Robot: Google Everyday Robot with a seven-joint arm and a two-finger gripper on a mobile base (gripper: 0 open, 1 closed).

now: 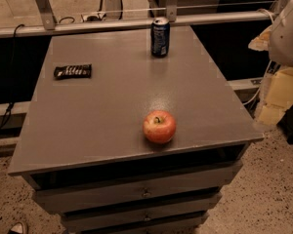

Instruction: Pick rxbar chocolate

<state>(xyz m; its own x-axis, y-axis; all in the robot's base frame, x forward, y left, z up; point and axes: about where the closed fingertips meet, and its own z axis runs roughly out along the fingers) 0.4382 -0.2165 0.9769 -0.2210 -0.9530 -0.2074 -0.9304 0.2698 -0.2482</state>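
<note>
A grey cabinet (112, 106) fills most of the view, with three drawers (141, 193) stacked in its front; nothing inside them shows. The robot's arm (288, 30), white and rounded, hangs at the right edge, off the cabinet top and well away from everything on it. Below it, the cream-coloured gripper (276, 99) sits beside the cabinet's right side; it is spread wide open. On top lie three things, one of each: a red apple (159, 126) near the front edge, a blue can (160, 37) upright at the back, and the rxbar (72, 71) flat near the back left.
</note>
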